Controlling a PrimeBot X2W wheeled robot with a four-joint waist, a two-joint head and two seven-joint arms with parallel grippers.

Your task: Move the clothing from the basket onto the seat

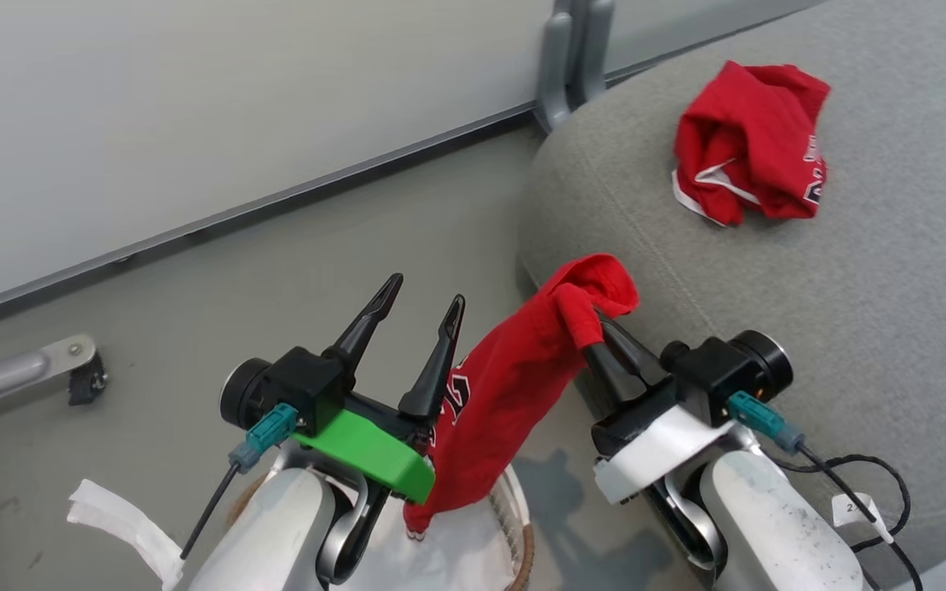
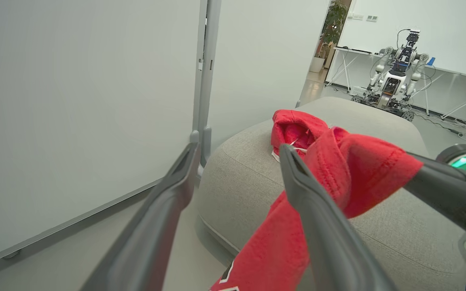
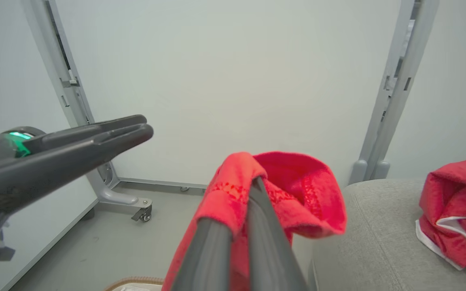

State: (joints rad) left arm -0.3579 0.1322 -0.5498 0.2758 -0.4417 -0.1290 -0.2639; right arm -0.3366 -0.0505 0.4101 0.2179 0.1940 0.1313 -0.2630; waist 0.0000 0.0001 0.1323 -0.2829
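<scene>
Right gripper [image 1: 608, 332], clamped on the hanging red jersey [image 1: 506, 394], is nearer the grey seat [image 1: 810, 345] spreading upper right; left gripper [image 1: 426, 289] stands open, empty.

Bare seat [image 1: 851, 345] ahead, crumpled jersey [image 1: 748, 144] at its far part, partition wall [image 1: 194, 98] left

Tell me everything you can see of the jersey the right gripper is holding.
The held jersey is red, soft-looking fabric, bunched into a long drape, with part of a black, white-edged number showing. The right gripper has its jaws shut on the top fold, beside the seat edge. The jersey's lower end hangs down into the basket, over the white liner.
</scene>
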